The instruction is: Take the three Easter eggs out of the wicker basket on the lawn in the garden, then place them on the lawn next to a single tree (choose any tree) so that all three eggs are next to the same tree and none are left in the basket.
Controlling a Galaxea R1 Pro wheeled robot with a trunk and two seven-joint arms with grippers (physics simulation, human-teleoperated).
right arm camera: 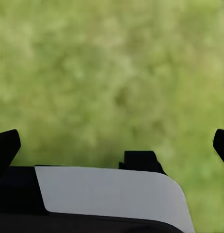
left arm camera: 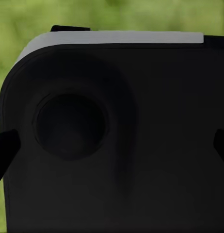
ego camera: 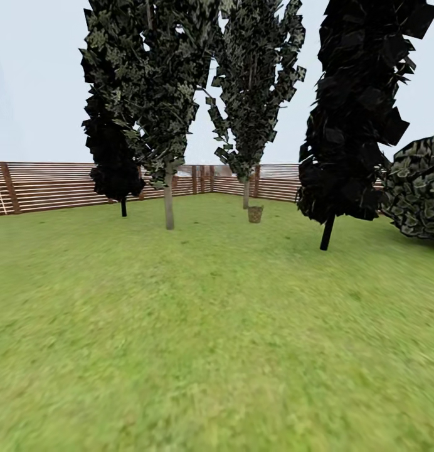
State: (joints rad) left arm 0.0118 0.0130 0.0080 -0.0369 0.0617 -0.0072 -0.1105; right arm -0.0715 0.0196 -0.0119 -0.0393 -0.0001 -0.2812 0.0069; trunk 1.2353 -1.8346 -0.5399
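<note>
The wicker basket stands small and far off on the lawn, at the foot of a pale-trunked tree. The Easter eggs are hidden at this distance. A second tree with a slim grey-tan trunk stands left of the basket. In the left wrist view my left gripper is open, its dark fingertips at the picture's edges in front of a black and white robot body panel. My right gripper is open too, over blurred grass, with nothing between its fingertips.
Black conifers stand at the left and the right. A leafy bush sits at the far right. The brown slat fence closes the garden behind. Wide grass lies between me and the trees.
</note>
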